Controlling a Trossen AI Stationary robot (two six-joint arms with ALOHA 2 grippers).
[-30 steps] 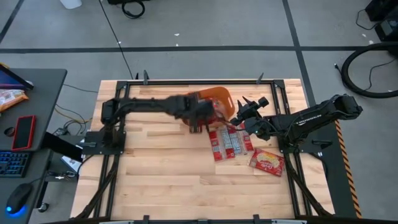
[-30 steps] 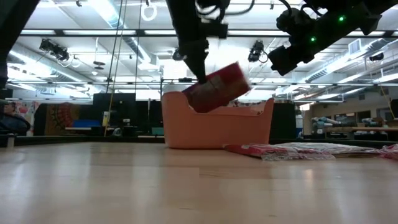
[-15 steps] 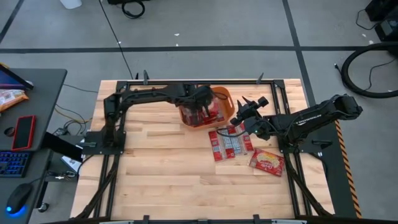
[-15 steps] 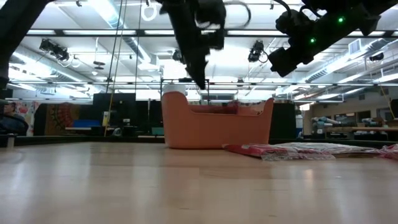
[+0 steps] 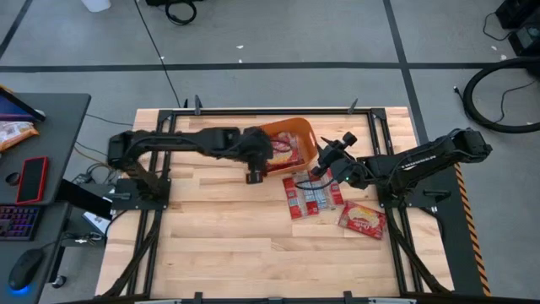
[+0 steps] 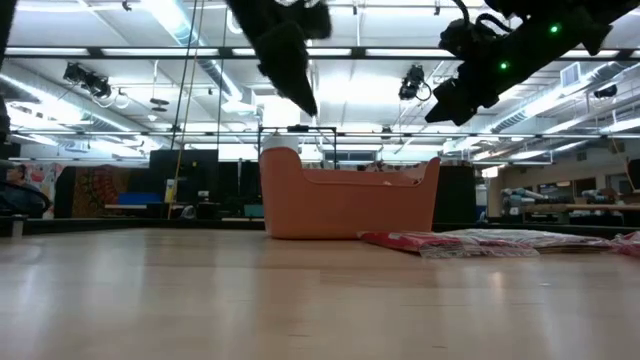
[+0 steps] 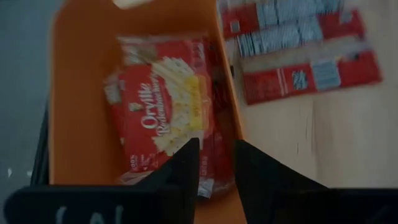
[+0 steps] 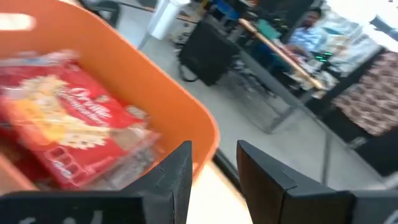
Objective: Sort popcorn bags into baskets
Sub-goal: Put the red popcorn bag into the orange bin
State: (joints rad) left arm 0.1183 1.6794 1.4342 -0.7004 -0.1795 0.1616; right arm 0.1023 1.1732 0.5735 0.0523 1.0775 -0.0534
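The orange basket (image 5: 297,133) stands at the table's far middle with popcorn bags (image 7: 163,109) lying flat inside it; it also shows in the low view (image 6: 350,200). More popcorn bags (image 5: 310,192) lie flat on the table near the basket's near right corner. My left gripper (image 5: 263,156) is open and empty, raised at the basket's left rim, and shows in its own wrist view (image 7: 214,168). My right gripper (image 5: 322,160) is open and empty, raised beside the basket's right end, and shows in its own wrist view (image 8: 214,168).
A red-and-yellow snack bag (image 5: 363,219) lies on the table to the near right of the loose bags. The near half of the wooden table (image 5: 228,245) is bare. People sit at desks in the room beyond (image 8: 311,37).
My left gripper carried a tilted popcorn bag over the basket and let it go. The bag has fallen into the basket and lies on the others. The gripper is raised at the basket's left rim.
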